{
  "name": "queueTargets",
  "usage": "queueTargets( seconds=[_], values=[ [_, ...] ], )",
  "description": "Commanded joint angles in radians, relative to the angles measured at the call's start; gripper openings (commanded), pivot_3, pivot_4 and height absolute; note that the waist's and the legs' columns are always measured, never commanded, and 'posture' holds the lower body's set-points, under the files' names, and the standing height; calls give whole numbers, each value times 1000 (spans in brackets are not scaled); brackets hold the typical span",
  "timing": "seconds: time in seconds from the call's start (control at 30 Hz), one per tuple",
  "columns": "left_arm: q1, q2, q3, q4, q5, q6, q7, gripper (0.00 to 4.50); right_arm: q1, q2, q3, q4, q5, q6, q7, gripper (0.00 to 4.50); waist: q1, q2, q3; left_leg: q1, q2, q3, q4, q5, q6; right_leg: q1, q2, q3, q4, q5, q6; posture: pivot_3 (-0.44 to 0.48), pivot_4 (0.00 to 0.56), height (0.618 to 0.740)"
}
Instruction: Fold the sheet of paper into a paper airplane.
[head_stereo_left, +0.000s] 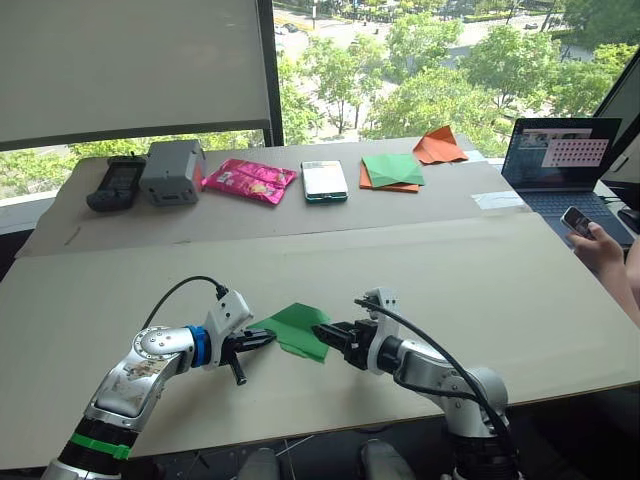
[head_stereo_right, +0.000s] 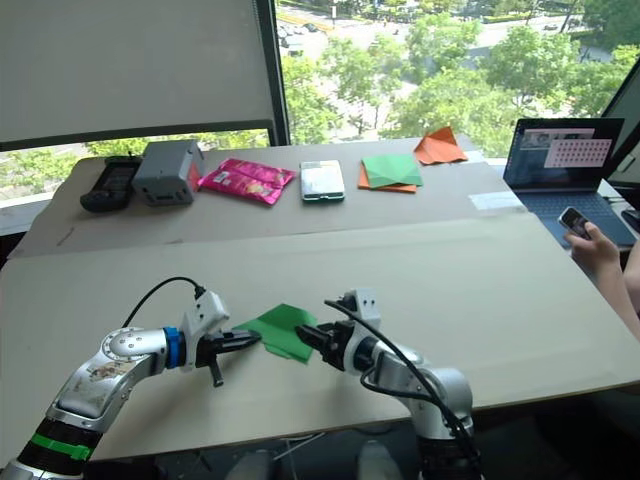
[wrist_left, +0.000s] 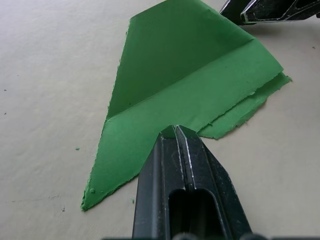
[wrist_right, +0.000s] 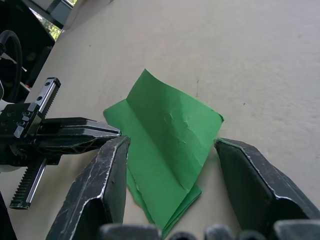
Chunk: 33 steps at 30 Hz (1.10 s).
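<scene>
The sheet of paper (head_stereo_left: 296, 328) is bright green and lies flat on the table near its front edge, folded into a layered wedge with one long crease (wrist_left: 190, 75). My left gripper (head_stereo_left: 262, 341) is shut, and its tips (wrist_left: 175, 131) rest on the sheet's near edge. From the other side, my right gripper (head_stereo_left: 322, 335) is open. Its two fingers (wrist_right: 107, 175) straddle the sheet's end close above the table, one on each side, without clamping it.
On the far board lie a black controller (head_stereo_left: 117, 182), a grey box (head_stereo_left: 173, 171), a pink packet (head_stereo_left: 250, 180), a phone (head_stereo_left: 324, 180), a lighter green square on orange paper (head_stereo_left: 392, 171) and an orange pointed shape (head_stereo_left: 439, 146). At right, a laptop (head_stereo_left: 560, 160) and a person's hand with a phone (head_stereo_left: 590, 235).
</scene>
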Motion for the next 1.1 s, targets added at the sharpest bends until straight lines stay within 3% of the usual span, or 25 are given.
queueTargets(
  seconds=[0.03,0.43,0.53,0.73,0.93,1.1],
  values=[
    [6,12,7,0,7,-4,0,0,-14,11,-25,-16,35,-17,1,3014,0,0,0,0,0,0,0,0,-1,0,0,0,1,0,0,0,150,732],
    [2,15,5,9,11,-11,-4,0,-26,19,-8,18,23,-59,21,3014,-1,0,0,1,0,0,0,-1,-1,0,0,0,2,0,0,0,150,732],
    [1,14,4,9,10,-9,-3,0,-24,21,-11,19,25,-61,23,2197,-1,0,0,1,0,0,0,-1,-1,0,0,0,2,0,0,0,150,732],
    [0,15,1,11,13,-13,-6,0,-15,15,-13,15,22,-61,25,106,-1,0,0,1,0,0,0,-1,-1,0,0,0,2,0,0,0,150,732],
    [-1,15,-1,9,13,-12,-8,0,-3,0,6,6,16,-92,50,44,-1,-1,-1,3,0,0,0,-1,-2,1,0,0,2,0,0,0,150,732],
    [-2,14,1,9,13,-12,-6,0,32,-156,210,-48,-158,-336,181,44,-1,-1,-1,3,0,0,0,-2,-3,1,0,0,1,0,0,0,150,732]
  ],
)
